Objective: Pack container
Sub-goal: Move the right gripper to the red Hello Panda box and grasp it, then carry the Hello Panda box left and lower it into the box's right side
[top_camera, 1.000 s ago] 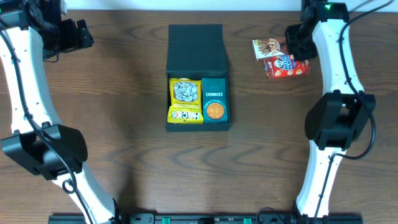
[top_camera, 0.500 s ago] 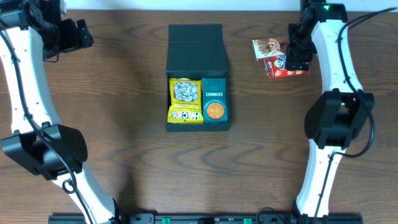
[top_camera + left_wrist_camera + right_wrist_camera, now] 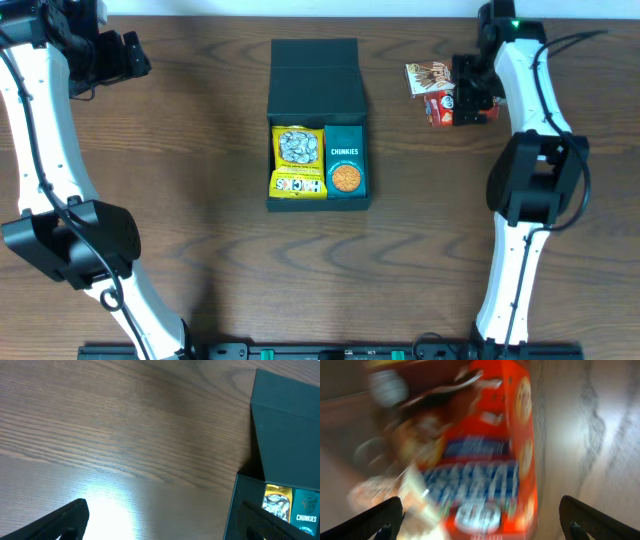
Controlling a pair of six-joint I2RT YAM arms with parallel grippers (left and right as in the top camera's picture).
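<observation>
The container sits mid-table, a dark teal-grey matte cardboard box, rectangular and sharp-edged. Its near half is the open tray, which holds three things. On the left side two glossy yellow packs lie one behind the other, the farther one printed with a grey-white picture. On the right side a small teal cookie box lies flat with an orange round on its face, and it touches the packs. The three fill the tray wall to wall.

Behind the tray the hinged lid lies thrown back, its inside plain and bare. The table is dark brown wood with a long grain running side to side.

Right of the lid, well apart from the container, a red carton lies on the table. A pale pack printed with brown sticks touches the carton's far side. The right gripper hangs over the carton, jaws spread wide. In the blurred wrist view the carton lies between its fingers, and neither is seen touching it.

Far left of the lid, the left gripper hangs with its jaws spread wide, only bare wood between its fingers.
</observation>
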